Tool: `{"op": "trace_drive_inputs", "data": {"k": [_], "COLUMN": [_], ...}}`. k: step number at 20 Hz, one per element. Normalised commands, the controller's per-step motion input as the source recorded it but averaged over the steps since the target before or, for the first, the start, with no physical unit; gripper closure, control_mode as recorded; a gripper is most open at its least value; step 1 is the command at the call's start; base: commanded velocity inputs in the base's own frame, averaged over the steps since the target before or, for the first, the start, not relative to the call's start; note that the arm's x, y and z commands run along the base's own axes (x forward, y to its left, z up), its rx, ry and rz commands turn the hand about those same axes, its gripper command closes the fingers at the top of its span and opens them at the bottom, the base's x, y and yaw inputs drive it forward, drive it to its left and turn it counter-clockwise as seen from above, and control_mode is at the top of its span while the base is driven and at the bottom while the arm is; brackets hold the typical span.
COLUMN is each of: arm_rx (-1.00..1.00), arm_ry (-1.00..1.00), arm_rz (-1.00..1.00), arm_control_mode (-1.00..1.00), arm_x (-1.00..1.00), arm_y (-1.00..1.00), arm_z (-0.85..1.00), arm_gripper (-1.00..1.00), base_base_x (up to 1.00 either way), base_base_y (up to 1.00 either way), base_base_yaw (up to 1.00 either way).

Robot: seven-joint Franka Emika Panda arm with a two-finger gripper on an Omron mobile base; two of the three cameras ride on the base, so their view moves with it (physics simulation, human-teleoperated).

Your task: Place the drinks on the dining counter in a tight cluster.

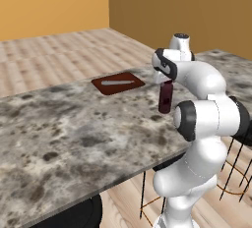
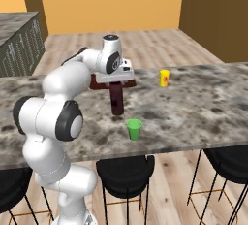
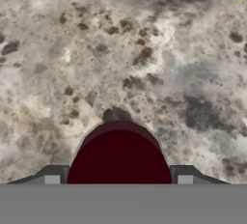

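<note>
We see a long surface [image 1: 74, 138] topped in grey-brown marbled stone, running across both base views, with black bar stools [image 2: 123, 173] tucked along its near edge. Beyond it the floor [image 1: 54, 50] is pale wood planking, and the walls [image 1: 49, 1] are orange, darker and browner on one side. In the right base view a second marbled counter [image 2: 17, 37] with a dark front stands far off by the wall.

We take the maroon bottle [image 2: 116, 100] as our landmark. It stands upright on the surface, roughly midway across its depth. Just behind it lies a flat reddish-brown board [image 1: 118, 83] carrying a pale, slim utensil [image 1: 117, 82]; we cannot tell what kind. A green cup [image 2: 134, 129] stands near the bottle, toward the stool edge of the surface. A yellow cup [image 2: 164, 78] stands well apart from the bottle, beyond it and off to one side.

The gripper [image 2: 115, 79] sits directly above the maroon bottle, pointing straight down, with the bottle's top right at the fingers. In the hand view the bottle's round dark-red top [image 3: 119, 155] lies between the two finger tips, one on either side of it. The jaws stand part open, about as wide as the bottle. We cannot tell whether the fingers press on the bottle or merely flank it, and the bottle's base appears to rest on the stone.
</note>
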Motion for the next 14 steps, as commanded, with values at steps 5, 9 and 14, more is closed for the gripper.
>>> {"op": "trace_drive_inputs", "data": {"k": [5, 9, 14], "arm_rx": [-0.03, -0.03, -0.01], "arm_ry": [-0.06, 0.00, 0.01], "arm_rz": [-0.05, -0.07, -0.05], "arm_control_mode": [-1.00, -1.00, -1.00], "arm_x": [0.23, 0.25, 0.16], "arm_y": [-0.35, -0.37, -0.34], "arm_z": [-0.04, -0.05, -0.13], "arm_gripper": [1.00, 1.00, 1.00], "base_base_x": [0.00, 0.00, 0.00], "base_base_y": [0.00, 0.00, 0.00], "base_base_yaw": [0.00, 0.00, 0.00]}}
